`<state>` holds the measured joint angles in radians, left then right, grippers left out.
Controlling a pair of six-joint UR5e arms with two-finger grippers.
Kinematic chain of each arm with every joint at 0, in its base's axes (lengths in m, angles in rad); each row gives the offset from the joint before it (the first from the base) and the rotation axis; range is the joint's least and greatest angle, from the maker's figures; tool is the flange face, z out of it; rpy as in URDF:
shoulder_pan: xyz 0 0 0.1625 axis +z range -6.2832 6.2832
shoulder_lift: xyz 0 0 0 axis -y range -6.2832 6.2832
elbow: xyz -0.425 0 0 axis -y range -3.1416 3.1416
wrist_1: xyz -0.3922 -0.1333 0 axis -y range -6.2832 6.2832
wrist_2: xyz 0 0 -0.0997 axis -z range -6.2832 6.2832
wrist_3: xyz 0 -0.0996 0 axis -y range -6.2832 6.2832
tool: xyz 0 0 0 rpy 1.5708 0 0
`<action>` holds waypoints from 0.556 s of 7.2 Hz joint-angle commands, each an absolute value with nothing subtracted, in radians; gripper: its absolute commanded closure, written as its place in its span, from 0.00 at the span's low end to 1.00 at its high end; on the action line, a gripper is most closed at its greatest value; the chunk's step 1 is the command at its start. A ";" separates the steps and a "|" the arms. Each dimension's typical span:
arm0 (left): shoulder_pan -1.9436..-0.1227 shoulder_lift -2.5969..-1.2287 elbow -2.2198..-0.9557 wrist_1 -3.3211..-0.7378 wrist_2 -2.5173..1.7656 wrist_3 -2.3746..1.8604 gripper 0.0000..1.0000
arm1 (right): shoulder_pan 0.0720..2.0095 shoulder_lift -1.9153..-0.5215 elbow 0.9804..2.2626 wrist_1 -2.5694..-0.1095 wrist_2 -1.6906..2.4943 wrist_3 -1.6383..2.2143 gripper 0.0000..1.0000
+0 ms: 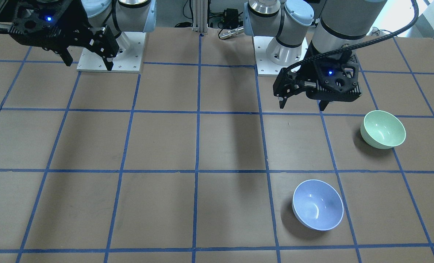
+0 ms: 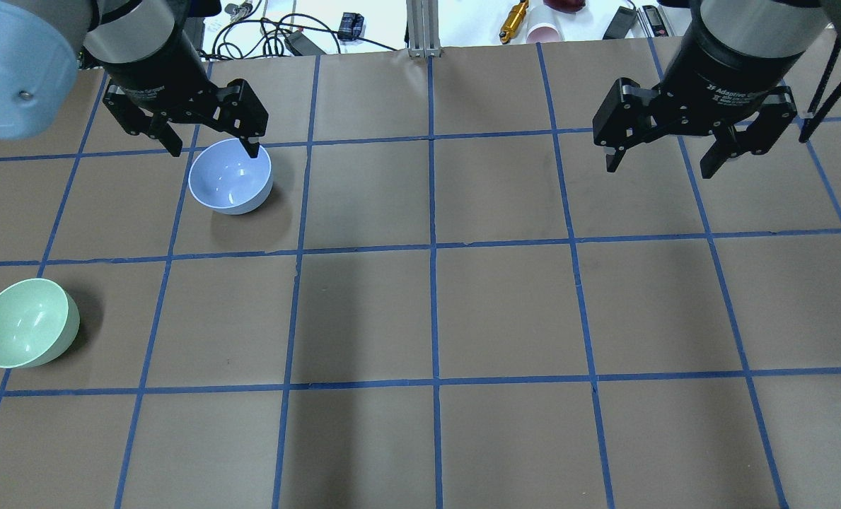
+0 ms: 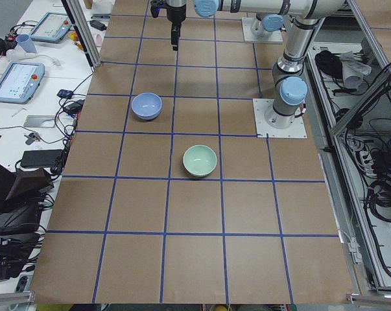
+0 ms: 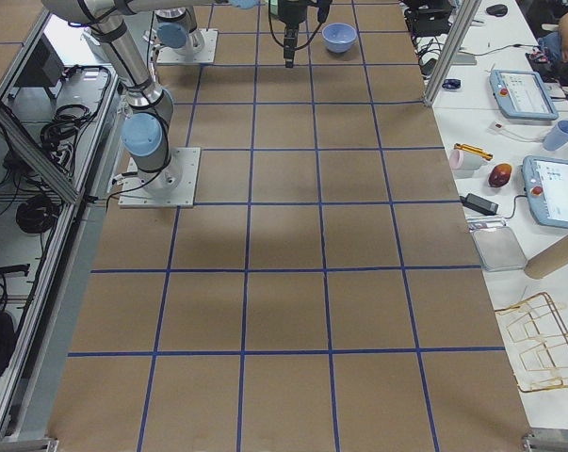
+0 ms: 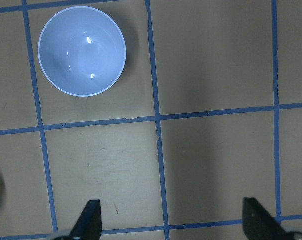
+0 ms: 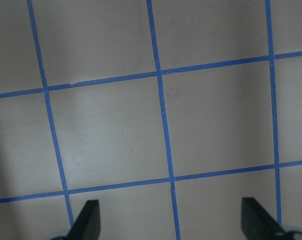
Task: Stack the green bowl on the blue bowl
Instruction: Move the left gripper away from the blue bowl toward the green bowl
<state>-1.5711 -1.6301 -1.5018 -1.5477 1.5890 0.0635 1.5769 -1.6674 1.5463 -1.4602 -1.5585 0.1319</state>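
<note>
The green bowl [image 2: 26, 323] stands upright on the table near the robot's left edge; it also shows in the front view [image 1: 383, 129] and the left side view [image 3: 200, 161]. The blue bowl [image 2: 230, 177] stands upright further out on the table, apart from it, and also shows in the front view [image 1: 318, 204] and the left wrist view [image 5: 81, 51]. My left gripper [image 2: 215, 150] is open and empty, held high above the table. My right gripper [image 2: 658, 170] is open and empty, high over bare table [image 1: 89, 65].
The table [image 2: 434, 318] is brown paper marked with a grid of blue tape. The two arm bases [image 1: 109, 54] stand at the robot's edge. Cables, tools and a pink cup [image 2: 544, 32] lie beyond the far edge. Tablets [image 4: 552, 188] rest on a side bench.
</note>
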 commanded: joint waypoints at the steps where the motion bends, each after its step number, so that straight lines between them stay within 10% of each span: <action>1: -1.487 -1.618 -1.523 -1.566 1.598 0.182 0.00 | 1.577 -1.667 1.548 -1.459 -1.559 0.132 0.00; 4: -1.246 -1.621 -1.555 -1.601 1.595 0.318 0.00 | 1.577 -1.667 1.548 -1.459 -1.559 0.132 0.00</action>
